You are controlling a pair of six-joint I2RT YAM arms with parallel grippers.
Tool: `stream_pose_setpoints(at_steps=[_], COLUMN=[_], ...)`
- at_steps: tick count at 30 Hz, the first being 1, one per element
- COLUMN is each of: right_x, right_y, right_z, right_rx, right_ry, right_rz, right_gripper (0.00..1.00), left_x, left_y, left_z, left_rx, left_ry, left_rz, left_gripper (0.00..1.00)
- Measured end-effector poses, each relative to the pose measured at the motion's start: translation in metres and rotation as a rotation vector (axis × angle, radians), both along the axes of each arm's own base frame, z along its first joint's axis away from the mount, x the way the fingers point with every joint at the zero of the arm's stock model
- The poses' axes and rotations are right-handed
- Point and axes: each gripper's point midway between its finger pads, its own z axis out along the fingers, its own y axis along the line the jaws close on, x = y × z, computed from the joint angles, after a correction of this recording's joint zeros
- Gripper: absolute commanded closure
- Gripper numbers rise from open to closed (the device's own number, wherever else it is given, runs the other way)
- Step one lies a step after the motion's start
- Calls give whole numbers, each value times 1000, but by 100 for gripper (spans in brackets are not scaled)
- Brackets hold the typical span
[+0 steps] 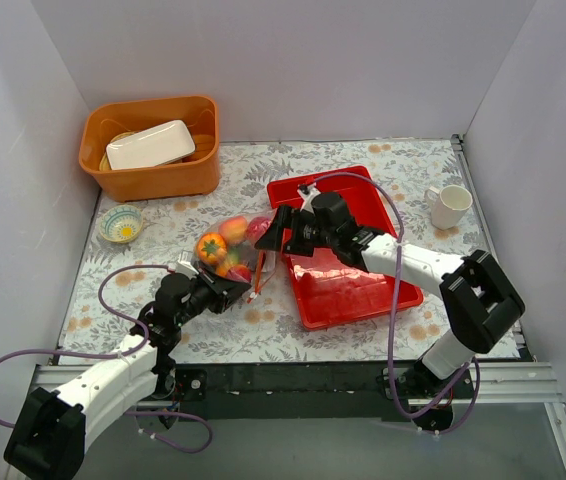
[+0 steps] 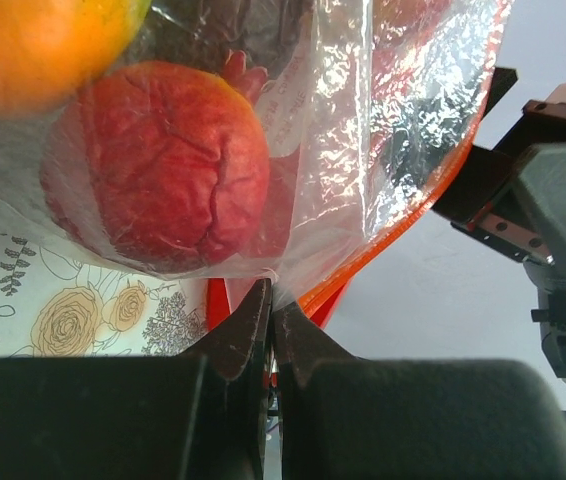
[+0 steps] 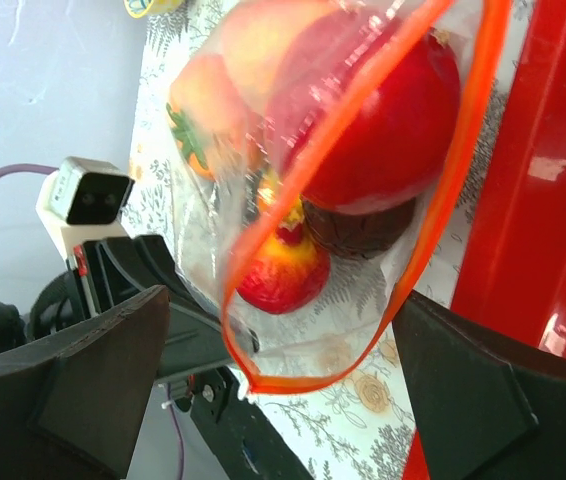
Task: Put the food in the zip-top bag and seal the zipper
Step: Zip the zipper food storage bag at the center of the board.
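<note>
As the top external view shows, the zip-top bag lies on the patterned surface just left of the red tray, with the food inside it. The left end effector meets the bag's near corner, left of the tray. The right end effector reaches across the tray's left rim to the bag's mouth. How far either one is open cannot be read in this view. An orange bin stands well beyond and left of the tray, and a mug stands to the tray's right.

Left wrist view: the left end effector's fingers are pressed together on a pinch of the bag's clear film. A wrinkled red fruit and an orange fruit press against the film. The zipper runs past as an orange-red strip.

Right wrist view: the right end effector's fingers stand wide apart and grasp nothing. The bag's mouth gapes between them, its two zipper strips parted. A large red ball lies just inside the mouth, above a dark red piece. The tray's wall fills the right edge.
</note>
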Motion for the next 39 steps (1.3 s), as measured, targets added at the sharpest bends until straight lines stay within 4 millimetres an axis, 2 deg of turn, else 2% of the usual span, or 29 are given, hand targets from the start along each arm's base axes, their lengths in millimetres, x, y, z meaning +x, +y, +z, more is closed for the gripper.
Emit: stream_pose_setpoints(at_steps=[3,5,7,8,9,11,12,15,19,20,24,26,30,37,39], right_x=[7,13,17,17,18,18,18,19,19,19,20,20,20,21,22], right_y=[8,12,14,14,14,11,10,7,6,6,7,7,8,8,7], right_z=[4,3,1,0,-1,-6,-7,-11,-12,-12,-11,-11,-10,-9,-9], right_rx=[-1,-13,-34,-46,-57,-78,-86,-102,-108,-108,-104,-102,-99,-95,-94], right_ry=[-1,2,9,13,16,27,32,41,44,43,40,39,38,40,40], right_rz=[-3,-16,-32,-39,-47,-65,-72,-89,-95,-96,-97,-97,-98,-100,-103], right_gripper=[2,7,24,38,63,75,86,99,99,99,99,99,99,99,99], left_x=[0,0,0,0,0,-1,-1,-1,-1,-1,-1,-2,-2,0,-1], left_y=[0,0,0,0,0,0,0,0,-1,-1,-1,-1,-1,-2,-2], left_z=[0,-1,-3,-3,-4,-5,-5,-7,-7,-7,-6,-4,1,7,6], left_rx=[1,2,4,5,6,8,9,11,11,11,7,-1,-17,-29,-30], left_ry=[1,4,9,11,14,17,20,25,26,26,18,5,-25,-48,-47], left_rz=[0,0,-1,-2,-2,-3,-3,-4,-7,-7,-7,-7,-6,-11,-12], left_gripper=[100,100,100,100,100,100,100,100,100,90,69,67,72,100,100])
